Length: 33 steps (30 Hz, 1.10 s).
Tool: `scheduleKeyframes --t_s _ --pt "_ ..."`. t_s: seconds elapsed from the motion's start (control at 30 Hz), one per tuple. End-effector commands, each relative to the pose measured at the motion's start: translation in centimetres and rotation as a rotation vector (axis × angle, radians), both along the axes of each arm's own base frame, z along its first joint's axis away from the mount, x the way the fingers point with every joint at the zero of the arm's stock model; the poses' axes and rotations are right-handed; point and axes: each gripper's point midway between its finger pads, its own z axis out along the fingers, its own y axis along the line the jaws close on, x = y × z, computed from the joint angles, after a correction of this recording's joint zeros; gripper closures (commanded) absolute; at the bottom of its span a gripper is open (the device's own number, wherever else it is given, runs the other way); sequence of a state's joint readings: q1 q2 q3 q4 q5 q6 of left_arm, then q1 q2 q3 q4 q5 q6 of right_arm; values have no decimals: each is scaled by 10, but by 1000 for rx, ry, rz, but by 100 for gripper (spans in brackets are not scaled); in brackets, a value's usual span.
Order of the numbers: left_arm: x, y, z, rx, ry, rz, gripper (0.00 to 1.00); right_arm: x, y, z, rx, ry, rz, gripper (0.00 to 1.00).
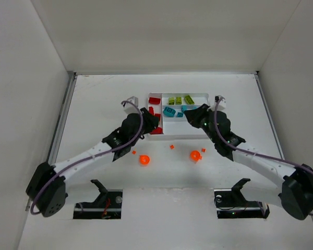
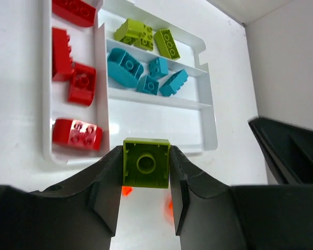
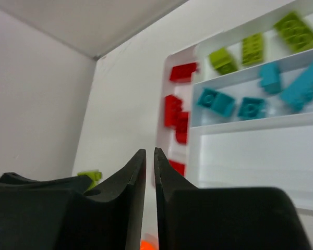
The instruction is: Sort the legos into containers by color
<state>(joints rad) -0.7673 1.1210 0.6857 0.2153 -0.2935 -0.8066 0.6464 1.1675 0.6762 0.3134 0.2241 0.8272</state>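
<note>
Left wrist view: left claw (image 2: pixel 145 179) pinches one yellow-green brick (image 2: pixel 146 162), hollow underside toward the lens, a finger flat on each side. The top view hides this grip under the wrist. Ahead of the claw lies the white tray (image 2: pixel 211 120). It holds red bricks (image 2: pixel 75 86) in the side slot ahead-left, teal bricks (image 2: pixel 141 73) in the middle long slot, and yellow-green bricks (image 2: pixel 148 36) in the farthest slot. An orange piece (image 2: pixel 126 190) shows blurred beneath the held brick.

Right wrist view: right claw (image 3: pixel 148 156) pressed together, only a sliver between the fingers, nothing in it. Tray ahead and to its right, blurred. The held brick peeks out low to that claw's left.

Top view: left arm (image 1: pixel 88 156) stretches diagonally inward from its base, claw at the tray's near-left corner by the red slot. Right arm (image 1: pixel 261 164) mirrors it, claw above the tray's near-right part, covering some of it. The claws sit near each other, apart. Orange pieces (image 1: pixel 144 160) lie loose on the table (image 1: pixel 94 104) behind both claws, between the arms, outside the tray.
</note>
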Motion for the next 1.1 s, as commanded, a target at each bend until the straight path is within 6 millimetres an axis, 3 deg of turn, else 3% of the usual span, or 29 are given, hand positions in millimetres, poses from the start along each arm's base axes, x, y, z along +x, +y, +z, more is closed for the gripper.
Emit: scheduleKeyframes --t_s 0.0,0.23,0.43,0.6,0.83,1.07 --pt "41 -20 24 57 -79 0 87 -7 -40 -38 -133 48 -76 83" --pt "123 -73 20 109 -68 -33 86 -21 -64 -52 -190 28 -125 77" --pt "175 -115 6 159 -78 -94 86 -31 -73 -60 -176 13 -145 74" --pt "202 -150 -13 186 -84 -146 84 -36 -74 -63 -170 6 -133 73" --pt "235 -174 -39 217 -69 -153 83 -41 -78 -63 -155 -8 -133 72" --pt "241 -186 -53 242 -67 -161 80 -41 -75 -65 -165 -2 -121 70"
